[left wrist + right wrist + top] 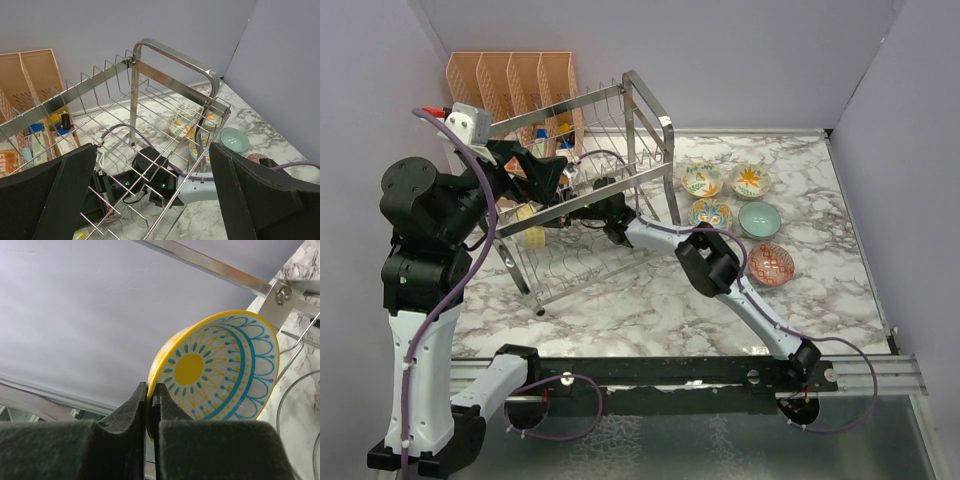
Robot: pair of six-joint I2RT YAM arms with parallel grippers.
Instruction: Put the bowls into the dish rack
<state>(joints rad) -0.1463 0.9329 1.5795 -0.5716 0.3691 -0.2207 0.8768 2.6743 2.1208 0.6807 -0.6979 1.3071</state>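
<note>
White-grey marbled counter [650, 310] under lilac walls [740, 60]. At upper left stands the shiny chrome wire dish rack [648, 97] (slim tines, boxy end frame). The right claw [150, 390], stretched low into it, pinches the rim of a glossy yellow-and-teal ceramic bowl [215, 367]. The left claw [152, 167] hovers above, jaws spread wide.

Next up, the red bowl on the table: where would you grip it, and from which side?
I'd take the red bowl by its near rim, coming down from above, jaws astride the wall. It sits upright, mouth up, with the teal bowl close on its far side only.
</note>
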